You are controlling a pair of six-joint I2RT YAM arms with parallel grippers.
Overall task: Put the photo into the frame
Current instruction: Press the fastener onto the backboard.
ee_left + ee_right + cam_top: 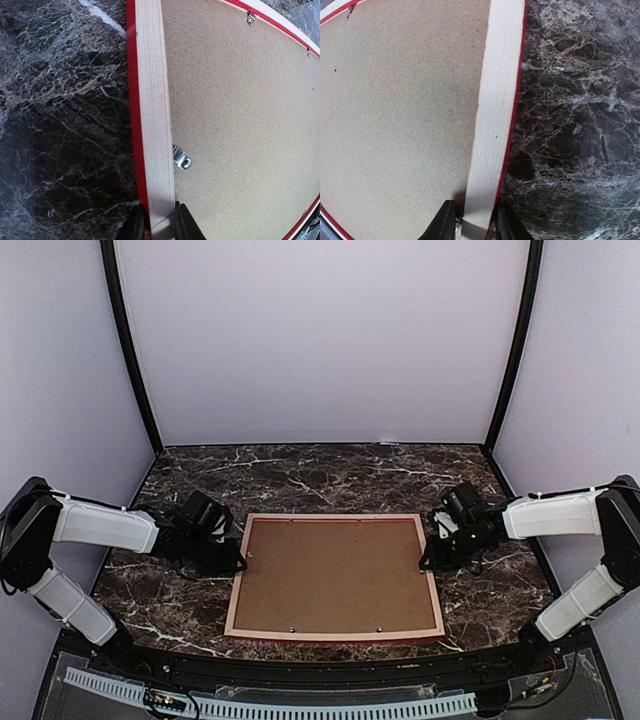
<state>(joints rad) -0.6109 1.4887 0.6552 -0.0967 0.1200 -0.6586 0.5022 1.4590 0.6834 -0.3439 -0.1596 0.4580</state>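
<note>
The frame [336, 634] is pale wood edged red, backing board [335, 575] brown, table [330, 478] black veined white.

This was a robotics lab booth rather than a home or shop. Two white-and-black robot arms, the left arm [100, 528] and the right arm [555, 515], stood mounted at the near edge of a table [330, 475] with a dark marble-patterned top. Plain pale panels [320, 340] on black poles [130, 350] closed it in on three sides like a backdrop. A white slotted cable strip [270, 706] ran along the front edge. A frame [154, 110] lay back up between the arms.
</note>
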